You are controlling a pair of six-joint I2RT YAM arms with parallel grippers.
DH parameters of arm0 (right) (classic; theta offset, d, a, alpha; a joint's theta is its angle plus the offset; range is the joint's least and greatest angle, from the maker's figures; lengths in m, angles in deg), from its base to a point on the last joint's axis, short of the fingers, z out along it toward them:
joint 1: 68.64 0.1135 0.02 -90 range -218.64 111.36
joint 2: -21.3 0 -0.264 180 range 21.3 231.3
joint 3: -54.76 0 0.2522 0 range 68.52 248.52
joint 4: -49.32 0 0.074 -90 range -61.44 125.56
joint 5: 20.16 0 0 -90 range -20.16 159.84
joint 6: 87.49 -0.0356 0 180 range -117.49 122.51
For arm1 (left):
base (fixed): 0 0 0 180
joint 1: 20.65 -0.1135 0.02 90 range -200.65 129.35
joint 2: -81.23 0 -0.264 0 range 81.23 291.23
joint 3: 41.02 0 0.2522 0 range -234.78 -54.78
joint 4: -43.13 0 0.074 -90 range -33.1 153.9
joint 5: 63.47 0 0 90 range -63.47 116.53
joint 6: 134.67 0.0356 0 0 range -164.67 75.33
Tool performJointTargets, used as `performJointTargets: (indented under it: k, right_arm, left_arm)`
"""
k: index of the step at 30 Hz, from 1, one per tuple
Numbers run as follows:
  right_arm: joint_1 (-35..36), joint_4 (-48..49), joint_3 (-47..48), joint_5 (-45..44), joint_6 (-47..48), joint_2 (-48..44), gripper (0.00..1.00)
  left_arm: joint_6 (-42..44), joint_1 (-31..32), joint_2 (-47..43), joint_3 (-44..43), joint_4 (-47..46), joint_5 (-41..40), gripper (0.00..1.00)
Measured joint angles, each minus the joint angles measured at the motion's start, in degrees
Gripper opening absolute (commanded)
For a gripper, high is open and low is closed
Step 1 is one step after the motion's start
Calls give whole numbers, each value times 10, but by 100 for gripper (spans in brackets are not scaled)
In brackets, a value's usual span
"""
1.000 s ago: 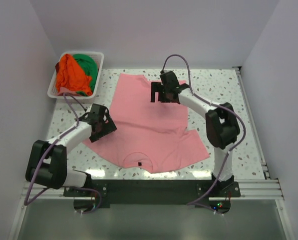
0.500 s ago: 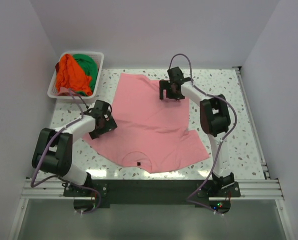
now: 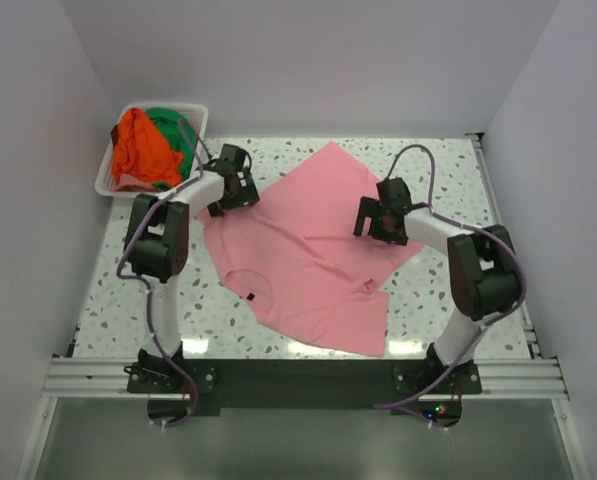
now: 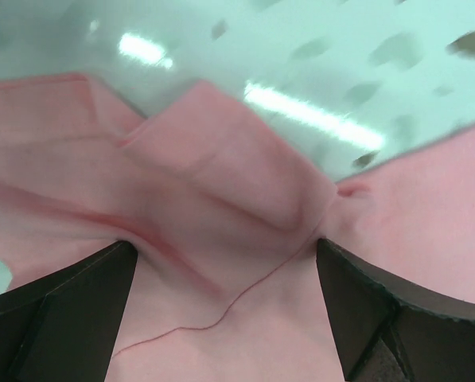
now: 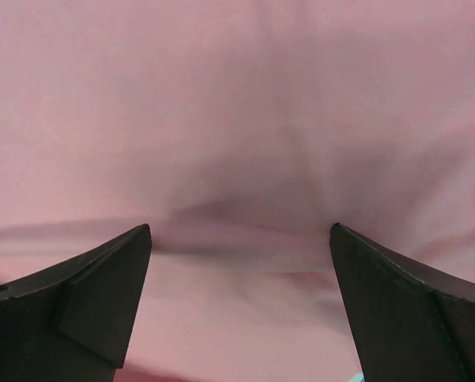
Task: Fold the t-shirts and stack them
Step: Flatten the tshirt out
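Note:
The pink t-shirt (image 3: 308, 260) lies spread and skewed on the table, its collar (image 3: 248, 285) toward the near left. My left gripper (image 3: 230, 192) sits on its far left edge, next to the basket. In the left wrist view the jaws stand wide apart (image 4: 226, 247) over a folded, rumpled flap of pink cloth (image 4: 221, 175). My right gripper (image 3: 371, 218) rests on the shirt's right side, jaws wide apart (image 5: 240, 231) over pink cloth with a low crease (image 5: 237, 119). The orange t-shirt (image 3: 138, 150) and the green t-shirt (image 3: 173, 130) lie bunched in the basket.
The white slotted basket (image 3: 203, 118) stands at the far left corner of the speckled table (image 3: 458, 170). White walls close the left, back and right sides. A metal rail (image 3: 298, 375) runs along the near edge by the arm bases.
The left gripper swung far toward the basket and the right gripper moved right and nearer. The pink shirt turned clockwise and shifted, its collar now at the near left.

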Motion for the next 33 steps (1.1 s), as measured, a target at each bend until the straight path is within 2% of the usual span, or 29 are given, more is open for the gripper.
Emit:
performJointTargets:
  k: [5, 9, 11, 16, 19, 25, 30, 33]
  right_arm:
    - [24, 39, -181, -8, -64, -150, 98]
    - [109, 44, -259, -30, -115, -229, 98]
    - [163, 50, -283, -31, -148, -255, 99]
    - [257, 53, -296, -30, -209, -275, 99]
    - [270, 30, -289, -30, -218, -278, 99]
    - [272, -96, -228, -83, -200, -305, 99]
    - [261, -126, -160, -138, -170, -352, 99]
    - [220, -132, -141, -140, -151, -351, 99]
  left_arm:
    - [45, 30, 153, -235, 20, 12, 100]
    - [82, 58, 262, -410, 22, 32, 100]
    - [101, 69, 291, -453, 5, 53, 100]
    - [130, 90, 303, -456, -59, 116, 100]
    - [139, 106, 312, -464, -81, 139, 100]
    - [139, 128, 308, -463, -83, 153, 100]
    - [138, 129, 208, -355, -69, 131, 100]
    - [136, 127, 120, -286, -60, 104, 100]
